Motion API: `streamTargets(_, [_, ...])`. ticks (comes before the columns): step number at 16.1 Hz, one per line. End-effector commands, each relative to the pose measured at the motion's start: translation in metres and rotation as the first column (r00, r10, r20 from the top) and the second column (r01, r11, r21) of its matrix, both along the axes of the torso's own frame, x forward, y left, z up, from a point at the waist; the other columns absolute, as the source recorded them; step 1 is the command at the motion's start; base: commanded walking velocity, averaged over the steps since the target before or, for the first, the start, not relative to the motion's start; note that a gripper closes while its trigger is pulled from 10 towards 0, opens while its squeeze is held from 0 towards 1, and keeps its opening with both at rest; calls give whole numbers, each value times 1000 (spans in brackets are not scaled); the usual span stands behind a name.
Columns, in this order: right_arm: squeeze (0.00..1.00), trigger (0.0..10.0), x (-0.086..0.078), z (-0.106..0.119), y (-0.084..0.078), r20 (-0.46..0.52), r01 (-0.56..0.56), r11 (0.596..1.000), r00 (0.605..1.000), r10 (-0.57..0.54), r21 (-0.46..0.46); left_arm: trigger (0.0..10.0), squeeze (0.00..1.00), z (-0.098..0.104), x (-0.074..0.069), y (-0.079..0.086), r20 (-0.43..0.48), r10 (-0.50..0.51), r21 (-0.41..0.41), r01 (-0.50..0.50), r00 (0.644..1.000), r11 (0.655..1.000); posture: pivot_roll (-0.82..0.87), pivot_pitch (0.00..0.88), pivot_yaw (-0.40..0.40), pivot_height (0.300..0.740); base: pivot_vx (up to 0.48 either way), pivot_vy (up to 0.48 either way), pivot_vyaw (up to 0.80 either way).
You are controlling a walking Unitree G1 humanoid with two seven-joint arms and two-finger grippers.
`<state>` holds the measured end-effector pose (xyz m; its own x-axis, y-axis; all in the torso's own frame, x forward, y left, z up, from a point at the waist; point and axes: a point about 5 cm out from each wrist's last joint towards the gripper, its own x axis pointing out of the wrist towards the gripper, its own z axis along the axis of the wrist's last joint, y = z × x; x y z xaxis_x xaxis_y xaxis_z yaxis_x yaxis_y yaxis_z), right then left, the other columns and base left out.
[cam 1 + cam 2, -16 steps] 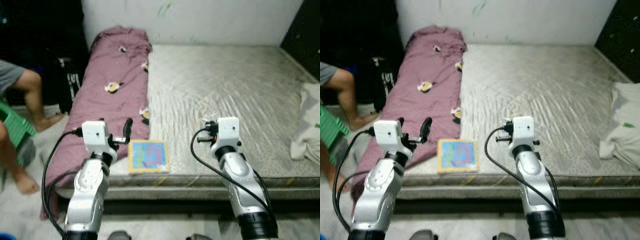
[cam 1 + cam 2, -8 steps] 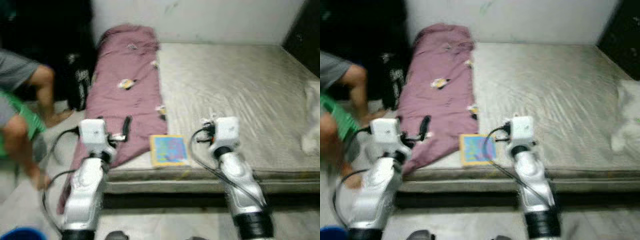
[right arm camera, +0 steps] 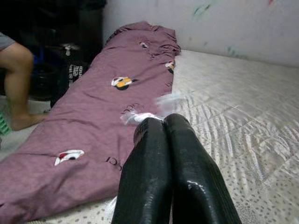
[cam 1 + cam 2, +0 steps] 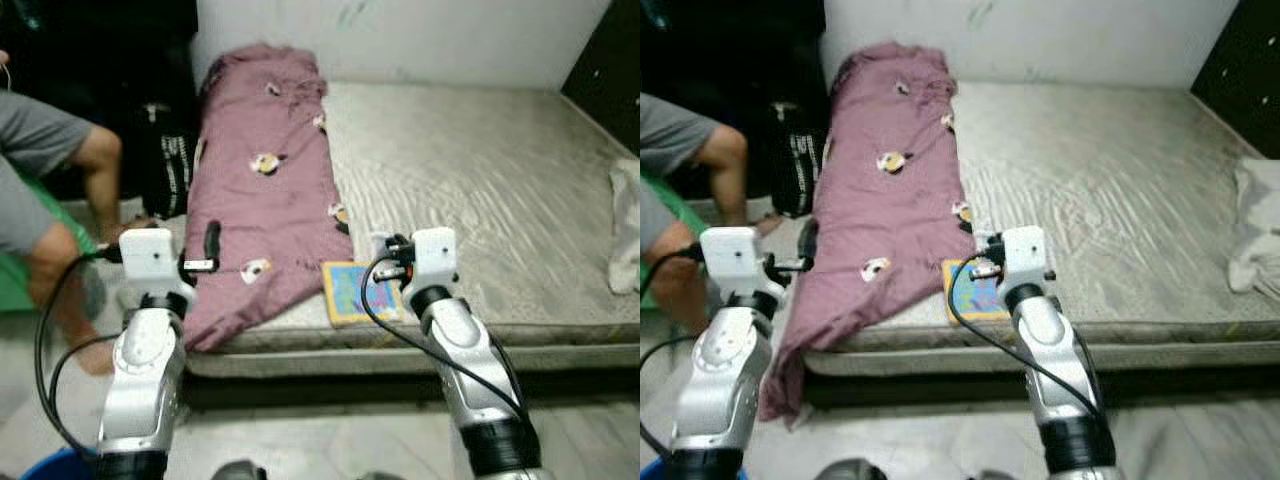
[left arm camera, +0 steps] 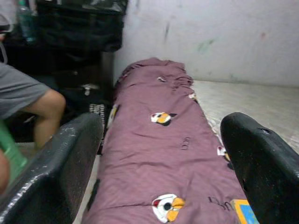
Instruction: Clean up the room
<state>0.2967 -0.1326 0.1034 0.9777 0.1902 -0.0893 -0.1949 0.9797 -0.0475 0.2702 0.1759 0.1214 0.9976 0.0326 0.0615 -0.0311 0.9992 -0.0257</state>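
Person (image 4: 45, 190): seated off the bed's left side.
Left gripper (image 5: 154, 172): I have its 2 fingers spread wide, empty, over the bed's left edge.
Blanket (image 4: 265, 190): along the bed's left side.
Book (image 4: 352, 292): near the bed's front edge, just beside the blanket.
Right gripper (image 3: 166, 168): clenched on a piece of clear plastic wrapper, above the book.
Change: my view has swung left since 1 s ago; the plastic wrapper is already picked up.

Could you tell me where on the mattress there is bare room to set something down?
The widest free patch is the mattress middle, bordered by the purple blanket on the robot's left, the wall behind, and the white cloth at the right edge. The near-left part is crowded: the blanket, the colourful book and the right gripper sit together there.
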Motion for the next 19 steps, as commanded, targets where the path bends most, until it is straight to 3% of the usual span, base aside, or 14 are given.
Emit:
streamTargets(1, [0,10000,0,2,-1,14,-5,1000,1000,5,3,10000,0,-9,-7,1,-36,14,13,-13,999,1000,11,0,-7,740,0,0,800])
streamTargets(6, [0,10000,8,3,0,22,-7,1000,1000,7,1,10000,0,-12,-10,-8,-37,-1,51,3,999,999,19,0,-6,740,0,0,800])
streamTargets(19, [0,10000,11,-1,6,23,-42,999,999,42,-2,10000,0,-11,-12,-13,-14,-3,33,4,1000,999,51,0,-48,740,0,0,800])
